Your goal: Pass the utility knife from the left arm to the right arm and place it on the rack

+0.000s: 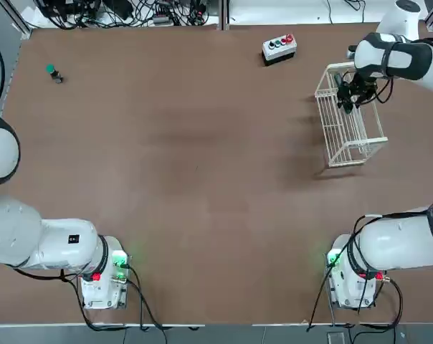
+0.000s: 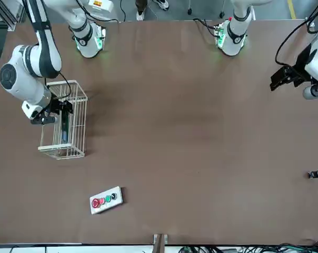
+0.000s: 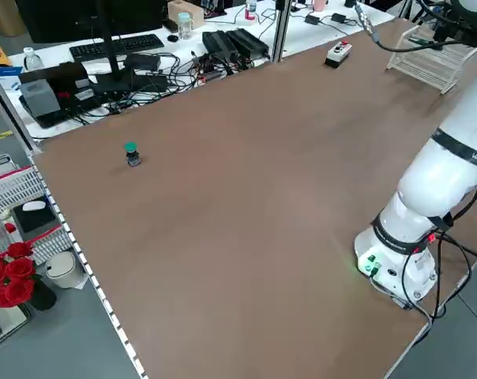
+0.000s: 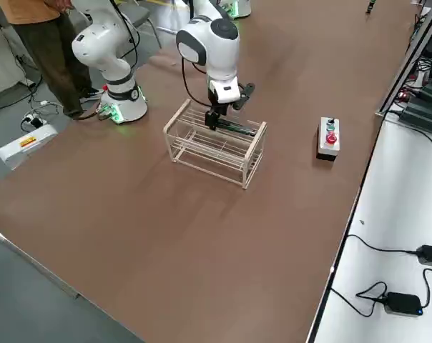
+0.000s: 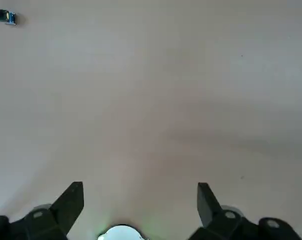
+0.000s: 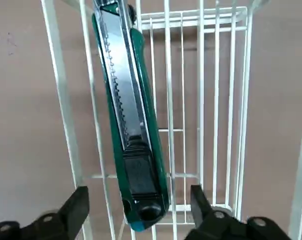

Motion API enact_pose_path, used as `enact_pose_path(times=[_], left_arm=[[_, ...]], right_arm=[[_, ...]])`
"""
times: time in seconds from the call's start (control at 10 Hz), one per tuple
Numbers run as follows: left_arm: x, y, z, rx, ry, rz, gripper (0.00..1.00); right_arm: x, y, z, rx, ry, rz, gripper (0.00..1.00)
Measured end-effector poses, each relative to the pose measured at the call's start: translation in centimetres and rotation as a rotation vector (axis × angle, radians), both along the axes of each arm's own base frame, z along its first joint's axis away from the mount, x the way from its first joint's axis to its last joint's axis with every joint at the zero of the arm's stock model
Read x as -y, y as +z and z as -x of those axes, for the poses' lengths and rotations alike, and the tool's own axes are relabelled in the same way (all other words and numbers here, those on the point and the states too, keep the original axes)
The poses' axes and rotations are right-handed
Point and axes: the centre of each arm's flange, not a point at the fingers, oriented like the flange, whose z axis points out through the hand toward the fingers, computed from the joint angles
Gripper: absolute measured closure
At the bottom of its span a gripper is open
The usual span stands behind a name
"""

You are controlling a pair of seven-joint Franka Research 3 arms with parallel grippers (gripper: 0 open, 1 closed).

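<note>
The dark green utility knife (image 6: 131, 125) lies lengthwise on the bars inside the white wire rack (image 1: 349, 136) at the far right of the table. My right gripper (image 6: 137, 202) hovers just over the knife's butt end, open, its fingers (image 6: 76, 205) standing clear on either side. The front view shows the knife (image 2: 64, 129) in the rack (image 2: 69, 142) under the right gripper (image 2: 56, 110). My left gripper (image 5: 141, 200) is open and holds nothing, above bare table at the far left (image 2: 285, 79).
A grey button box (image 1: 279, 47) sits near the far edge, left of the rack. A tiny green-topped object (image 1: 54, 72) stands at the far left corner. A person (image 4: 44, 36) stands behind the right arm's base. Cables line the far side.
</note>
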Motion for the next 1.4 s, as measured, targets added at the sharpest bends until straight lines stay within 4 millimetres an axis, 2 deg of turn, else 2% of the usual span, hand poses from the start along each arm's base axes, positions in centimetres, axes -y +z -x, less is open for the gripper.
enact_pose_path(times=[0.2,0.5,0.6,0.7,1.0,1.1,1.2,1.4], left_arm=[[0.4,0.1,0.1,0.001,-0.007,0.000,0.00],[0.7,1.4,0.9,0.023,-0.017,0.000,0.00],[0.7,1.6,1.1,0.026,-0.017,0.000,0.00],[0.6,1.6,1.1,0.026,-0.016,-0.001,0.00],[0.5,1.6,1.0,0.026,-0.015,-0.001,0.00],[0.5,1.6,1.0,0.026,-0.015,-0.001,0.00],[0.5,1.6,1.0,0.026,-0.015,-0.001,0.00],[0.5,1.6,1.0,0.026,-0.016,0.000,0.00]], right_arm=[[0.4,0.7,0.1,0.005,0.026,-0.006,0.08],[0.8,4.1,0.0,0.061,0.065,-0.017,0.05],[0.7,6.1,0.0,0.071,0.070,-0.021,0.00],[0.8,8.7,-0.5,0.078,0.074,-0.025,0.00],[1.1,18.8,-3.3,0.185,0.079,-0.018,0.00],[1.3,21.3,-4.0,0.228,0.077,-0.013,0.00],[1.5,22.9,-4.4,0.257,0.075,-0.009,0.00],[1.6,24.2,-4.9,0.278,0.074,-0.004,0.00]])
